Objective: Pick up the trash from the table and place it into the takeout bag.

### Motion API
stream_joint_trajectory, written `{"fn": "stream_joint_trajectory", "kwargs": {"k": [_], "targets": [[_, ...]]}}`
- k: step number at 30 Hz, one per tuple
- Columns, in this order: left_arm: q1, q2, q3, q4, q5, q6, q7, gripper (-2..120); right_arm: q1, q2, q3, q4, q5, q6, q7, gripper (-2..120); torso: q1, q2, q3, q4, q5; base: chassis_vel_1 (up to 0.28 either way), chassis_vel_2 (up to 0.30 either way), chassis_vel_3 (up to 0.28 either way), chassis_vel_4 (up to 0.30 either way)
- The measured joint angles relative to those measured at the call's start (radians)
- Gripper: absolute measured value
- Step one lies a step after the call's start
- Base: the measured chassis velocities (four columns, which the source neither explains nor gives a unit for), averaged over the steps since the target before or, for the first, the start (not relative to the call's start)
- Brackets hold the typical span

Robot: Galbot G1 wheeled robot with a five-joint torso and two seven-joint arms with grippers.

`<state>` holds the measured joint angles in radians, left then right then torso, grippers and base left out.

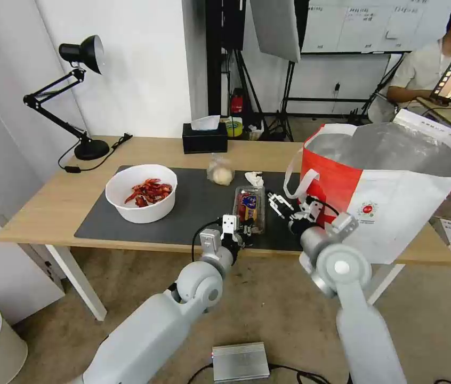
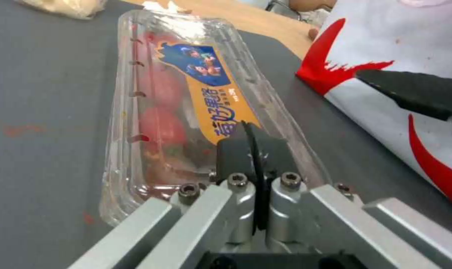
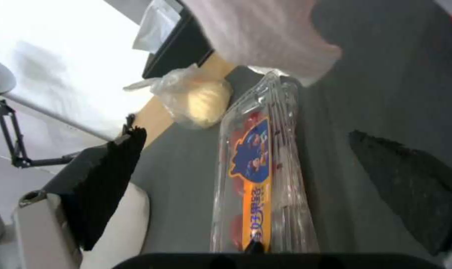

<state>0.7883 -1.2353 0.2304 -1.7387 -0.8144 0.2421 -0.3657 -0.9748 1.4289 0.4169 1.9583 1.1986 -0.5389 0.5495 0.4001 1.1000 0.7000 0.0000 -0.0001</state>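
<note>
left gripper (image 1: 245,230) is sitting right at the near end of the clear plastic tray (image 1: 249,207), and in the left wrist view its two black pads (image 2: 236,155) are pressed flat together with no gap, so it's clenched with nothing between them, tips just over the tray's near end (image 2: 186,112). The tray is lying flat on the dark grey mat (image 1: 193,208), lid closed, orange and blue label on top and red bits showing through the plastic

right gripper (image 1: 285,207) is hanging just past the tray's other side, between it and the takeout bag (image 1: 391,192), fingers spread wide apart and holding nothing. In the right wrist view one black finger (image 3: 106,186) is showing on either side of the tray (image 3: 261,179)

the bag is standing on the right end of the table (image 1: 49,202), mouth open, foil lining showing, one white strap (image 1: 294,173) drooping toward the tray

rest of the trash is sitting on the mat too: white bowl of red shells (image 1: 141,193) over on the left, clear bag with the beige lump (image 1: 220,172) toward the back, crumpled white tissue (image 1: 254,178) just beside that. Black tissue box (image 1: 204,137) and a black desk lamp (image 1: 79,96) are along the far edge
</note>
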Motion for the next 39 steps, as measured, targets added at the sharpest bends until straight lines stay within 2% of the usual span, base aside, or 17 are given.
{"fn": "stream_joint_trajectory", "kwargs": {"k": [2, 9, 27, 39], "targets": [[0.003, -0.002, -0.001, 0.000, 0.000, 0.000, -0.001, 0, 0.036, 0.000, -0.001, -0.029, 0.039, -0.031, 0.035, 100, 0.000, 0.000, 0.000, 0.0000, 0.0000, 0.000, 0.000, 0.000, 0.000], [0.013, 0.000, -0.010, -0.001, 0.003, -0.003, -0.001, 0, 0.084, 0.010, -0.017, -0.082, 0.065, -0.043, 0.062, 100, 0.000, 0.000, 0.000, 0.0000, 0.0000, 0.000, 0.000, 0.000, 0.000], [0.023, 0.000, -0.018, -0.004, 0.009, -0.011, -0.002, 0, 0.136, 0.030, -0.075, -0.157, -0.038, -0.080, 0.045, 100, 0.000, 0.000, 0.000, -0.0001, 0.0001, 0.000, 0.000, 0.000, 0.000], [0.030, 0.004, -0.023, -0.010, 0.008, -0.015, -0.002, 0, 0.203, 0.061, -0.068, -0.239, 0.007, -0.098, 0.088, 100, 0.000, 0.000, 0.000, -0.0001, 0.0000, 0.000, 0.000, 0.000, 0.000]]}}
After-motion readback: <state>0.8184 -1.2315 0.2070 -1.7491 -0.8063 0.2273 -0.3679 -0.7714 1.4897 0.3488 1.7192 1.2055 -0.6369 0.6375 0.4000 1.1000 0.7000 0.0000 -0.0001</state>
